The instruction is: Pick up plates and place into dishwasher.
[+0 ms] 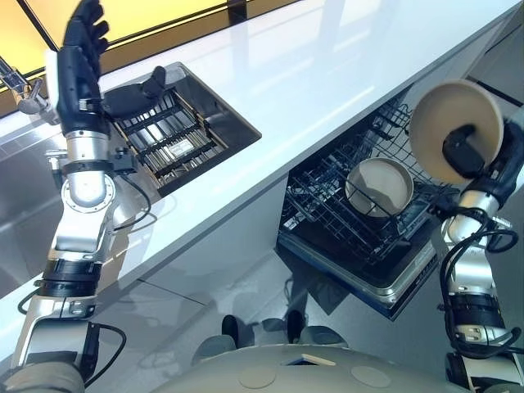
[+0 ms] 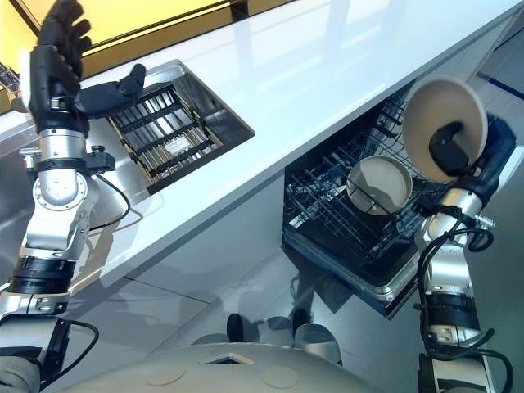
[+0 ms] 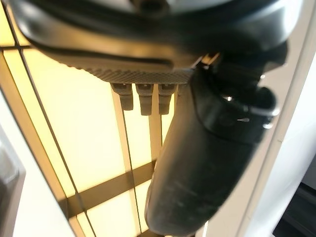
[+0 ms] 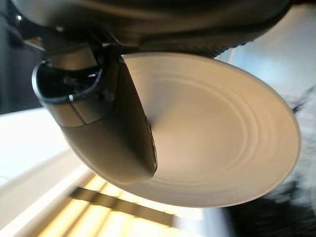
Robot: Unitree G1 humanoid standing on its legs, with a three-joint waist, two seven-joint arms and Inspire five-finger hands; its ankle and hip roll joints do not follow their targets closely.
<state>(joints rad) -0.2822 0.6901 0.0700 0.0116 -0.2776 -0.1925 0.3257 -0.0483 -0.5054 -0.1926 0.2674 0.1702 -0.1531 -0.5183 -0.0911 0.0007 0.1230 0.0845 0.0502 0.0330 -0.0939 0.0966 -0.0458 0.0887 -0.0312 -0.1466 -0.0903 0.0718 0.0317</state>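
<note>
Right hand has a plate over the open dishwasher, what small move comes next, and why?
Probably lower the plate toward free tines beside the dish already in the rack. The right hand grips it above the rack, not yet seated; the left hand is open over the sink.

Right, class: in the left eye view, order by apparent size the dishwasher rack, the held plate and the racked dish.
1. dishwasher rack
2. held plate, in the right hand
3. racked dish
The held plate is nearer the camera, so true sizes may match.
</note>
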